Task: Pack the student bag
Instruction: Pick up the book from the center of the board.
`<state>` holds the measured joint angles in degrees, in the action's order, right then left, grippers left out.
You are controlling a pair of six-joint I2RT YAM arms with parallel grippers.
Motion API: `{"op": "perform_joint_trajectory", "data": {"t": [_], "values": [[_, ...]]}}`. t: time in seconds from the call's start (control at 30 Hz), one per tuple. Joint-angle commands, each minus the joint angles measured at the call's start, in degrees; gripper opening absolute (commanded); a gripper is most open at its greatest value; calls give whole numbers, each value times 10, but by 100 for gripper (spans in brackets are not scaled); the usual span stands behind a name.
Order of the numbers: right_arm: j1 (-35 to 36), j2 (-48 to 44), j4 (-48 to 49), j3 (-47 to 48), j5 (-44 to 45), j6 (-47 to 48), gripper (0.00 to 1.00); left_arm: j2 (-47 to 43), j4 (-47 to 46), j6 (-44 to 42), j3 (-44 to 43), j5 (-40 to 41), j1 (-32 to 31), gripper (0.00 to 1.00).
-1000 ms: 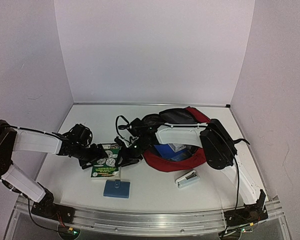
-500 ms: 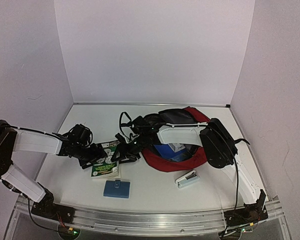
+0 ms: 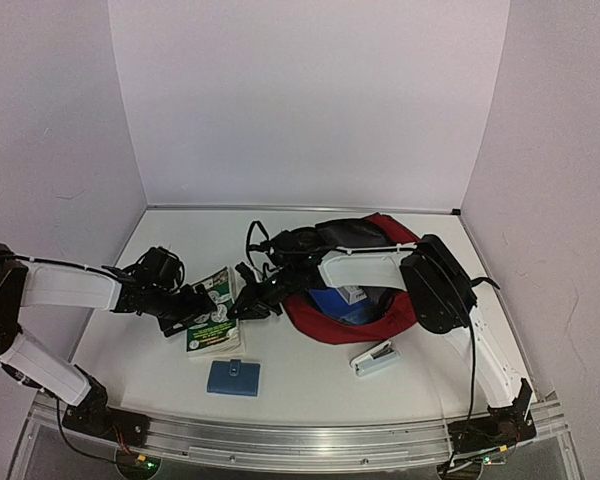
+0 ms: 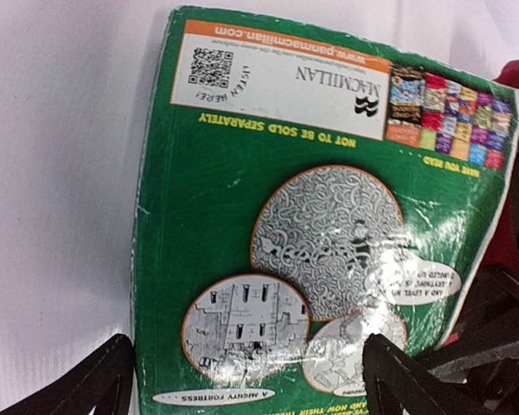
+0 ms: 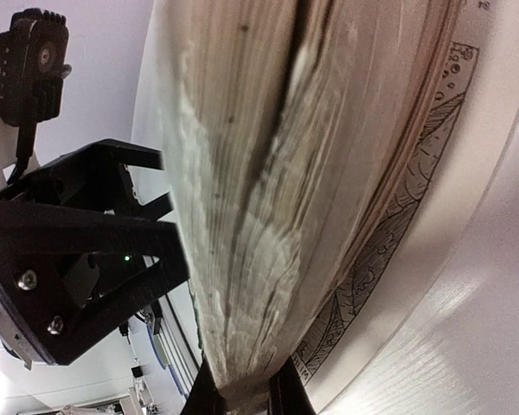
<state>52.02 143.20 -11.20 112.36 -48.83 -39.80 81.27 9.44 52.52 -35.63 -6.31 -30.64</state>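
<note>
Dark red soft fabric backpack: right of centre, mouth open, blue item inside. Green paperback book: tilted up just beside it, my right gripper pinching its page edge, my left gripper spread wide astride its cover. Not yet packed: book, flat blue pouch, pale stapler.

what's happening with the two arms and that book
Both arms are on the green book, tilted up beside the open student bag. The right gripper pinches its page edge; the left gripper is open at its other end. A stapler and a blue pouch lie on the table, not yet packed.
</note>
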Motion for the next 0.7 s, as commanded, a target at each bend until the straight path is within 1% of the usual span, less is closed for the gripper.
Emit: {"op": "perform_joint_trajectory", "data": {"t": [0.0,0.07,0.2,0.3,0.4,0.57,0.67], "values": [[2,-80,55,13,-3,32,0,-94,37,-18,-46,7,-7,94],[2,-99,52,14,-7,51,0,-141,74,-34,-63,18,-2,97],[1,-136,43,15,-10,89,0,-219,139,-63,-108,19,28,100],[-3,-160,26,18,-10,116,0,-252,173,-79,-140,16,40,100],[-5,-182,-21,28,0,166,0,-265,191,-95,-164,3,42,100],[-5,-236,-121,47,74,298,0,-287,186,-98,-181,-25,42,100],[-5,-282,-147,29,142,380,0,-302,156,-100,-177,-55,42,100]]}}
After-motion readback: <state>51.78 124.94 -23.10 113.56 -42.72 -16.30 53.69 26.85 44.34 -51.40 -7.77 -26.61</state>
